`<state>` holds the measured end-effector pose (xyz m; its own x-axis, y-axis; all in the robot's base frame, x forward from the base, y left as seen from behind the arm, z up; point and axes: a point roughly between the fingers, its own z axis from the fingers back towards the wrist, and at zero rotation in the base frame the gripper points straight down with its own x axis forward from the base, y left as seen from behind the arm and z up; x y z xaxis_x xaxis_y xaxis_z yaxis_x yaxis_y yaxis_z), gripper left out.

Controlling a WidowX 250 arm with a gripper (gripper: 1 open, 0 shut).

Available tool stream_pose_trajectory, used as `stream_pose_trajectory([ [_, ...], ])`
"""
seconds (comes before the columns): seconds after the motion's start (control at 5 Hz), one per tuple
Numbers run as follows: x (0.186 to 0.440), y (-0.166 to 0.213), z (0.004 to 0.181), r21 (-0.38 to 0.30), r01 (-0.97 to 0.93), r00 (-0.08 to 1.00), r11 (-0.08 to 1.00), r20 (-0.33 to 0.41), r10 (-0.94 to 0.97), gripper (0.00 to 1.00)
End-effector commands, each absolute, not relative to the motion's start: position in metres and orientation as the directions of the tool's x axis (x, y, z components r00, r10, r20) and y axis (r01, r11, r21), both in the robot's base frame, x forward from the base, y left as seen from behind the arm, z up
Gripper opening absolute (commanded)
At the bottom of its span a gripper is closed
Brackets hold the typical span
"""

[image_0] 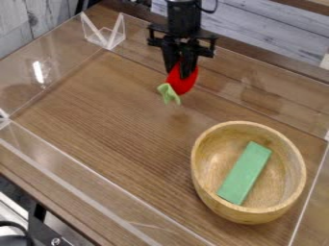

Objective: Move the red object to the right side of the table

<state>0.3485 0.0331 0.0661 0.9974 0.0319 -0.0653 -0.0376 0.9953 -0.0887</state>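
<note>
Tool: black two-fingered tool (184,69) points down, clamped on small bright-red toy strawberry (184,81).
Strawberry: lifted clear of brown wood-grain worktop (103,125), leafy cap hanging sideways, likely for carrying rightward.
Bowl: round light-wood bowl (206,144) holds flat green block (244,173), near right.

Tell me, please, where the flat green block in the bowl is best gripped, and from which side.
Grip the green block across its narrow width near the middle, coming from above. It lies flat and long in the wooden bowl, whose rim probably blocks the sides.
</note>
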Motion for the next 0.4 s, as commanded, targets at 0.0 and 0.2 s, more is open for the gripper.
stream_pose_trajectory([
  [0.0,0.3497,0.0262,0.0694,-0.083,0.029,0.999,0.996,-0.014,-0.030,0.00],
  [0.2,0.3499,0.0226,0.0729,-0.089,0.048,0.999,0.995,-0.004,-0.049,0.00],
])
